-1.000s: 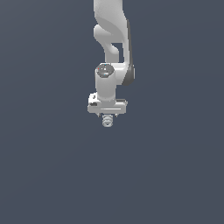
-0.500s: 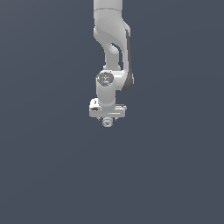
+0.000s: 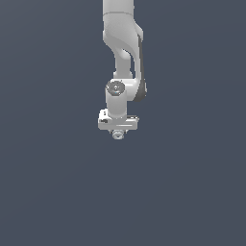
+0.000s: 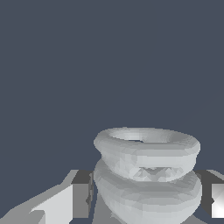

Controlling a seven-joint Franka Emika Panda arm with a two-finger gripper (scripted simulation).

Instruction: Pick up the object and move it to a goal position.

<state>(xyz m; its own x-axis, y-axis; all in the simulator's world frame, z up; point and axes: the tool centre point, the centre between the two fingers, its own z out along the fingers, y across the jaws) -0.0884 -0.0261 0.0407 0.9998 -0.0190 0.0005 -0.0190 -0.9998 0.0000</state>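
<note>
The object (image 3: 117,135) is a tiny pale grey roundish piece with stacked ring-like ridges, seen just under the white gripper bar in the exterior view. In the wrist view the object (image 4: 146,173) fills the space between the two fingers. My gripper (image 3: 117,134) is shut on it; one finger (image 4: 65,203) presses one side and the other finger (image 4: 213,199) the opposite side. The white arm hangs down from the top of the exterior view.
Only a plain dark grey-blue surface (image 3: 57,182) shows around the arm in both views. No other object, container or marker is visible.
The arm and gripper have shifted slightly, the wrist sitting a little lower than a second ago. The object stays held between the fingers.
</note>
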